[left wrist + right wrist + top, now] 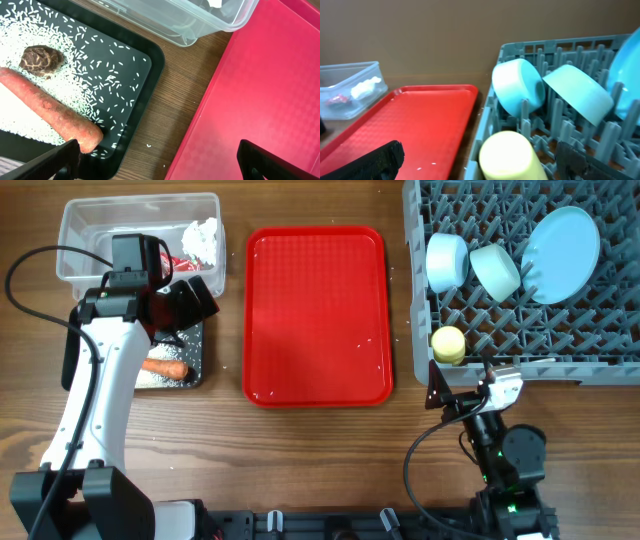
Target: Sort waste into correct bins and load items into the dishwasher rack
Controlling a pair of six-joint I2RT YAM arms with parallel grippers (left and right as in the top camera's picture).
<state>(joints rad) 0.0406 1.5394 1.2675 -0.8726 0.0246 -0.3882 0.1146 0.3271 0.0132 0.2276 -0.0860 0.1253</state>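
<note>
The clear tub holds crumpled tissue and the red wrapper. The black tray holds the carrot piece, the brown lump and rice grains. My left gripper is open and empty above the tray's right edge. The dishwasher rack holds the white bowl, mint-green bowl, pale blue plate and yellow cup. My right gripper is open just in front of the cup. The white spoon is out of view.
The red serving tray lies between the bins and the rack, with a few stray rice grains on it. A few grains lie on the wood beside the black tray. The left arm's cable loops over the tub's left side.
</note>
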